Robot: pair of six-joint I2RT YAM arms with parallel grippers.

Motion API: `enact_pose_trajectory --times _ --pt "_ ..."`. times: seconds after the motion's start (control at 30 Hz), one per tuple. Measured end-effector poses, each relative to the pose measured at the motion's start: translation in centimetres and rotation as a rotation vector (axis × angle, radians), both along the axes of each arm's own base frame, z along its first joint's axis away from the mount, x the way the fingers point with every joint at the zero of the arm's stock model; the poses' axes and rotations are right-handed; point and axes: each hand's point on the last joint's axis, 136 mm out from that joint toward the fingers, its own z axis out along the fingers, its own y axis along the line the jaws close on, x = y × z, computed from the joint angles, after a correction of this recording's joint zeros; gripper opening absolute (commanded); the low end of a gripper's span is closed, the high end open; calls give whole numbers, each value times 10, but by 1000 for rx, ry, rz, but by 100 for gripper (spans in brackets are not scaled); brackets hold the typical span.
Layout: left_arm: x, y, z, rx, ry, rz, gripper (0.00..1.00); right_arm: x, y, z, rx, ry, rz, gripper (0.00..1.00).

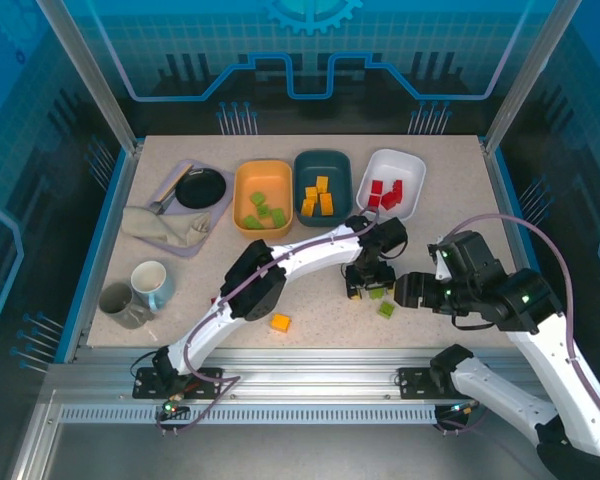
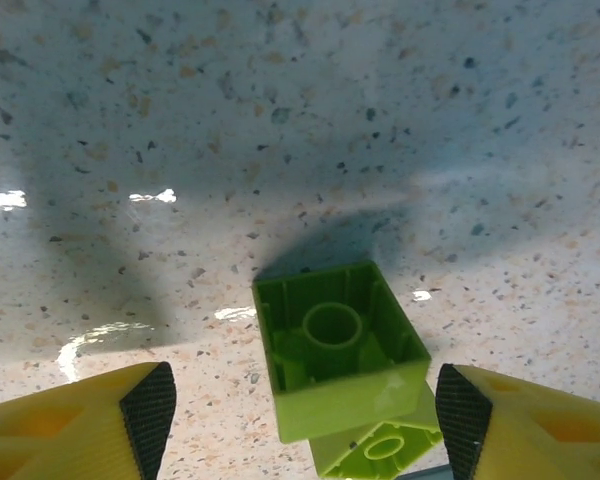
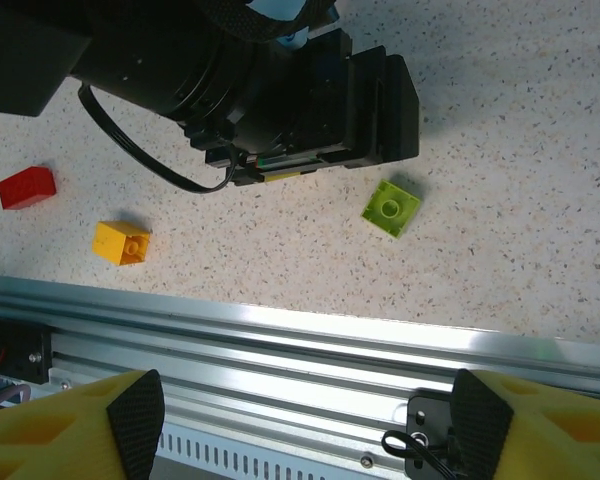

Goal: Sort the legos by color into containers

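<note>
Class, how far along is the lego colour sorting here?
Done: green legos lie in the orange tub, yellow-orange ones in the teal tub, red ones in the white tub. In hand: the left gripper, open, hovers at a green brick. Left: a second green brick, a yellow-orange brick and a red brick on the table.

tubs: orange tub, teal tub, white tub
legos: green lego, yellow lego, red lego
tabletop: beige, dark-speckled
</note>
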Motion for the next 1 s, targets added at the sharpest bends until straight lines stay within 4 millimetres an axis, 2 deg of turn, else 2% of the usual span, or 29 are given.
enact_pose_trajectory --times 0.27,0.47,0.7,0.83,1.0 --pt "-4 -5 -7 7 7 4 54 -4 -2 0 -3 -3 9 78" --pt "-4 -4 -11 16 9 8 35 -4 -2 0 -2 -4 15 77" --pt "5 -1 -8 31 -43 -1 32 -6 4 2 15 -5 59 74" --pt "11 14 8 35 -79 -2 32 -3 19 10 78 -42 128 73" --pt "37 54 60 0 -151 50 32 3 46 22 127 -104 258 74"
